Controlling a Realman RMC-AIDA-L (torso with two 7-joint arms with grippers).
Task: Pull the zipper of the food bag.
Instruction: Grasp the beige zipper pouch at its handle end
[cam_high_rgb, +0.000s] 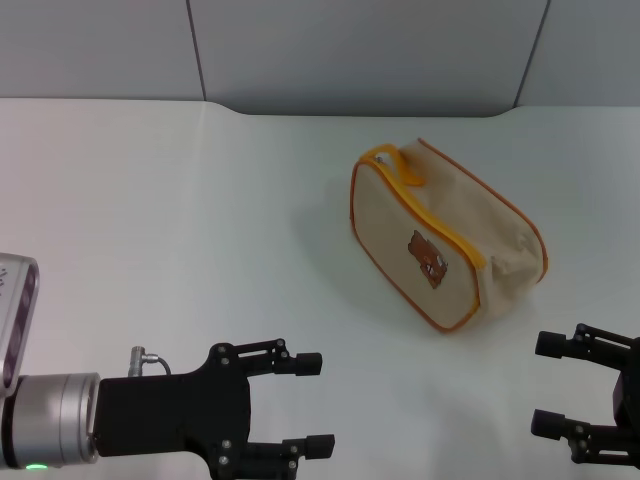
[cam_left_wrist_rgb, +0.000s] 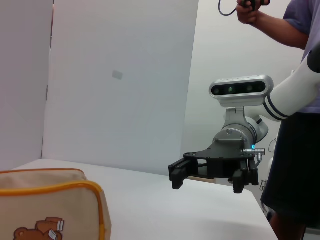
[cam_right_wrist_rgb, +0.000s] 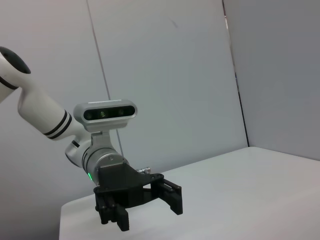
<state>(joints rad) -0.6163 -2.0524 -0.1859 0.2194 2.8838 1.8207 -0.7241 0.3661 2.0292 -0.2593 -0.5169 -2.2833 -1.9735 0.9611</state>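
The beige food bag (cam_high_rgb: 445, 235) with orange piping and a brown bear print lies on the white table (cam_high_rgb: 180, 250), right of centre. Its yellow-orange zipper (cam_high_rgb: 442, 218) runs along the top edge from the loop handle (cam_high_rgb: 392, 160) at the far end. I cannot make out the pull tab. My left gripper (cam_high_rgb: 314, 402) is open and empty at the near edge, well left of the bag. My right gripper (cam_high_rgb: 546, 384) is open and empty, near and right of the bag. The left wrist view shows a corner of the bag (cam_left_wrist_rgb: 45, 210) and the right gripper (cam_left_wrist_rgb: 207, 182).
Grey wall panels (cam_high_rgb: 350, 50) stand behind the table's far edge. In the left wrist view a person (cam_left_wrist_rgb: 295, 100) stands beyond the right arm, holding a cable. The right wrist view shows the left gripper (cam_right_wrist_rgb: 149, 212) over the table.
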